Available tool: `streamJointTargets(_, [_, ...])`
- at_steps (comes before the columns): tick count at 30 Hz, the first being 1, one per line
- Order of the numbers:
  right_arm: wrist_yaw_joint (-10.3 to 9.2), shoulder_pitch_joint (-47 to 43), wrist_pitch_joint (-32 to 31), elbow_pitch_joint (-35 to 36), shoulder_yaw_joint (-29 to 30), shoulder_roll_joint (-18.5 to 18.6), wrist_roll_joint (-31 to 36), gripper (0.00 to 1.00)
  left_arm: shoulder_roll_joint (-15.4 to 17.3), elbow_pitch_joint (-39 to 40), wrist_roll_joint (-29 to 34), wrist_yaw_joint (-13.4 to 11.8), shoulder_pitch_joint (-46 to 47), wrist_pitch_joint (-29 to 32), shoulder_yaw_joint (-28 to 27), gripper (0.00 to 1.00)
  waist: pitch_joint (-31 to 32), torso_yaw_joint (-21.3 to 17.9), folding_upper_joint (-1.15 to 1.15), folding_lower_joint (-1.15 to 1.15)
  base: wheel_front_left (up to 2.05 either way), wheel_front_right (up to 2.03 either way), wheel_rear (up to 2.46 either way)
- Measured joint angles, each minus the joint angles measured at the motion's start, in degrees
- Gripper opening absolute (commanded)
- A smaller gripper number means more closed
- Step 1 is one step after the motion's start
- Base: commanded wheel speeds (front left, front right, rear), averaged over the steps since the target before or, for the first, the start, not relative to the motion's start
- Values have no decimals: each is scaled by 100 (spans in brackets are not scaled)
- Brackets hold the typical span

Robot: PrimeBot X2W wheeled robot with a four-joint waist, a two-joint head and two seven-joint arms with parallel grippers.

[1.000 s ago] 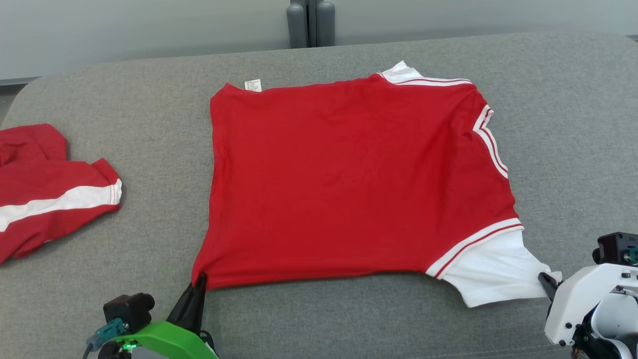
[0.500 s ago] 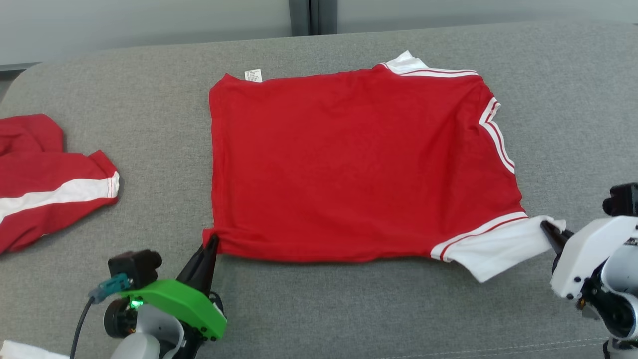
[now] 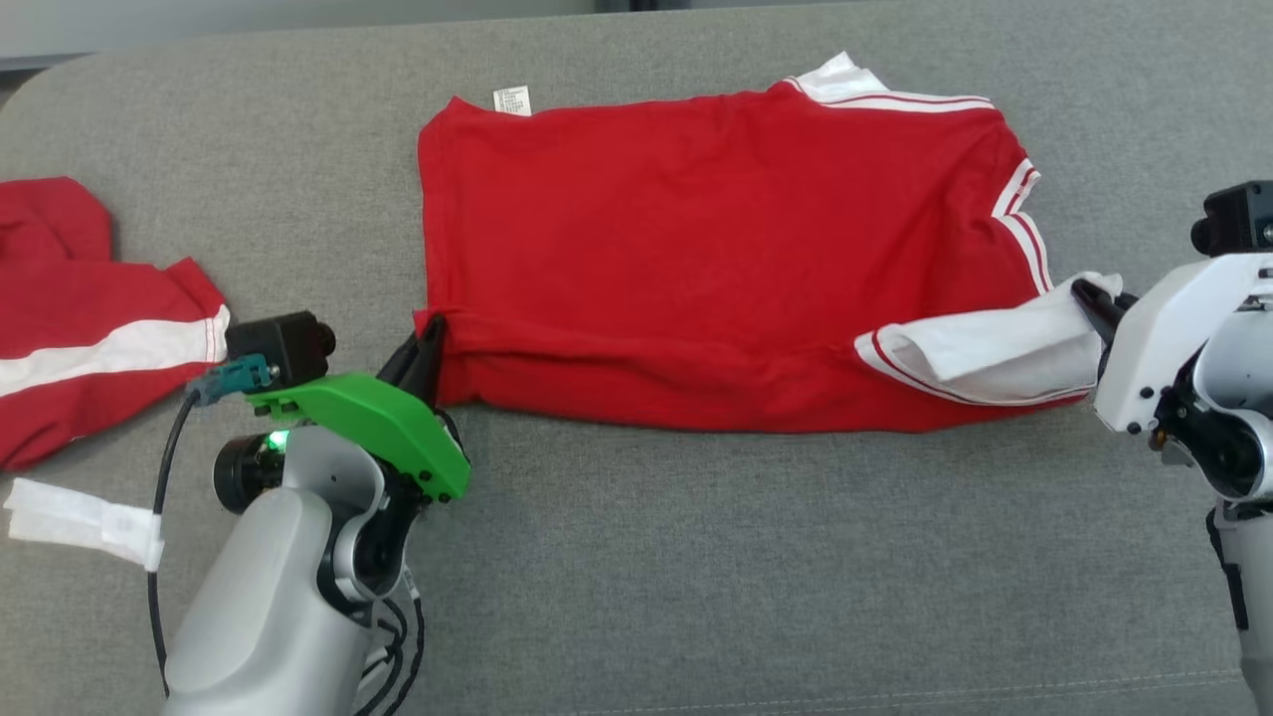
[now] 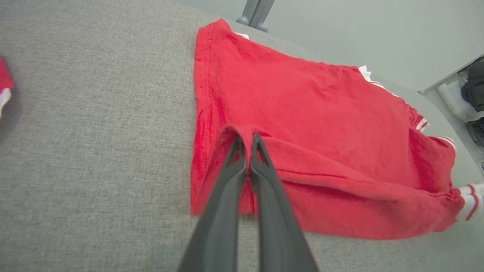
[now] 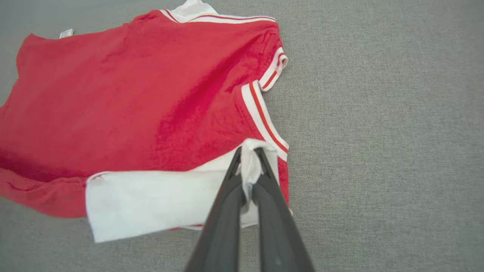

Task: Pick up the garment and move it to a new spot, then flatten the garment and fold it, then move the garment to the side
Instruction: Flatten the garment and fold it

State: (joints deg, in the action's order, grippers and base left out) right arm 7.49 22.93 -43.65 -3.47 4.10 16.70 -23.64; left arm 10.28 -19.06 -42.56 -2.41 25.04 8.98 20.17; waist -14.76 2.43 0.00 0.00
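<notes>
left fingers clamp garment corner | right fingers clamp white sleeve

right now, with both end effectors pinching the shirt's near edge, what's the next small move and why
Probably ease both toward the far edge, level. The left end effector holds the red corner, the right end effector the white sleeve, and the shirt is only partly folded over.

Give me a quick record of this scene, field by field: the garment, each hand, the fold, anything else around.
garment: red shirt, lying on the grey surface
left hand: shut on the shirt's near hem corner
right hand: shut on the white sleeve
fold: near edge doubled over the body, both ends held
other: second red garment with white stripe, to the left, apart
</notes>
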Motion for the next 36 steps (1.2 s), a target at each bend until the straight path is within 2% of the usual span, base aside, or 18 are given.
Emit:
streamJointTargets(6, [0, 615, 396, -616, -390, 192, -21, 0, -143, -686, 96, -73, 586, -134, 20, 0, -282, 32, 0, 0, 0, 0, 0])
streamJointTargets(19, [0, 1311, 1295, -1317, -779, 386, 131, 0, -293, -1406, 136, -48, 1013, -472, 34, 0, -592, 33, 0, 0, 0, 0, 0])
streamJointTargets(20, [0, 1334, 1382, -1358, -808, 390, 172, 11, -304, -1448, 136, -34, 1028, -486, 40, 0, -597, 39, 0, 0, 0, 0, 0])
streamJointTargets(21, [0, 1363, 1447, -1397, -834, 391, 198, 100, -310, -1477, 136, -32, 1040, -503, 43, 21, -600, 45, 0, 0, 0, 0, 0])
streamJointTargets(22, [0, 1403, 1503, -1454, -859, 382, 201, 100, -319, -1510, 136, -29, 1059, -516, 47, 93, -601, 51, 0, 0, 0, 0, 0])
streamJointTargets(23, [0, 1422, 1558, -1495, -901, 371, 190, 100, -327, -1540, 136, -29, 1077, -558, 49, 100, -598, 55, 0, 0, 0, 0, 0])
streamJointTargets(30, [0, 1440, 1986, -1540, -1001, 346, 55, 100, -301, -1652, 298, 11, 1100, -1037, 71, 100, -473, 68, 0, 0, 0, 0, 0])
streamJointTargets(36, [0, 1047, 2193, -1168, -671, 397, 29, 100, -114, -1488, 474, -34, 654, -1591, 104, 100, -245, 66, 0, 0, 0, 0, 0])
